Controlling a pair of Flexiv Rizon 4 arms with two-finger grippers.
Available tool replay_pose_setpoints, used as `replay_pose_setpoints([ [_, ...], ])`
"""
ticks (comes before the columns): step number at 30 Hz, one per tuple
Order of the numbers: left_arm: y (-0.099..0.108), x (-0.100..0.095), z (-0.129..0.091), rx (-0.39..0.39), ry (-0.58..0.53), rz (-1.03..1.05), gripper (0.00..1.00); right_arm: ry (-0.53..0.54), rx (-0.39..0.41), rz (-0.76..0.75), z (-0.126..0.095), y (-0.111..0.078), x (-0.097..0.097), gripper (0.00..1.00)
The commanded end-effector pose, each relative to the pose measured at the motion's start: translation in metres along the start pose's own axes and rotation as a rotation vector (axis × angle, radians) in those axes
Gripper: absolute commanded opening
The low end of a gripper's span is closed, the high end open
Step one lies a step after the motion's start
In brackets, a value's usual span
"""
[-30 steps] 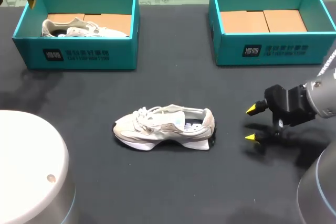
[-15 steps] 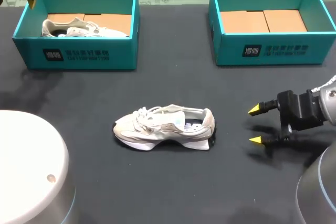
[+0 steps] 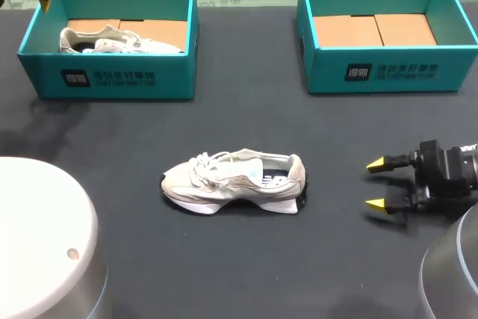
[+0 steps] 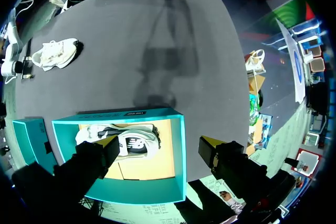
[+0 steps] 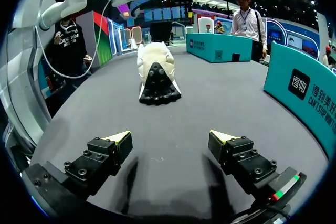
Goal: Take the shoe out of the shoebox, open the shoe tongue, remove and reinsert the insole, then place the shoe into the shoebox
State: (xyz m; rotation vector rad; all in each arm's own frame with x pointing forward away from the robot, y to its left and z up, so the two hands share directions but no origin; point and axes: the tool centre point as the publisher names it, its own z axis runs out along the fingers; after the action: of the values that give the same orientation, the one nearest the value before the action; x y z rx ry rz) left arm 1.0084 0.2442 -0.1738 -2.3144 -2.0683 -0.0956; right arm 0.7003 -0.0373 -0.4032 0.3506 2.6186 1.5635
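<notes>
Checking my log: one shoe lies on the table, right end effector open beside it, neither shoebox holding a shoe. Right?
Not neither: the left shoebox holds a second shoe, as the head view shows; only the right shoebox has none. The rest stands.

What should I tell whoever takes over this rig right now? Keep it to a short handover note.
Left gripper: open, empty, above the left shoebox, which holds a second shoe.
Right gripper: open, empty, low over the table off the heel end of the loose shoe, not touching it.
Right shoebox: no shoe inside.
Done: the loose shoe is out, upright mid-table.
Left: whether the tongue and insole steps are done cannot be told. The shoe still has to go into a shoebox.
</notes>
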Motion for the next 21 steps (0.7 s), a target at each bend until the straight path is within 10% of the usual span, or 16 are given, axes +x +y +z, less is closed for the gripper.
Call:
replay_pose_setpoints([
  [1, 0.000, 0.000, 0.000, -0.001, 0.001, 0.001, 1.00, -0.002, 0.007, 0.003, 0.002, 0.003, 0.001, 1.00],
  [21, 0.000, 0.000, 0.000, -0.001, 0.001, 0.001, 1.00, -0.123, 0.011, 0.049, 0.040, 0.016, 0.021, 1.00],
])
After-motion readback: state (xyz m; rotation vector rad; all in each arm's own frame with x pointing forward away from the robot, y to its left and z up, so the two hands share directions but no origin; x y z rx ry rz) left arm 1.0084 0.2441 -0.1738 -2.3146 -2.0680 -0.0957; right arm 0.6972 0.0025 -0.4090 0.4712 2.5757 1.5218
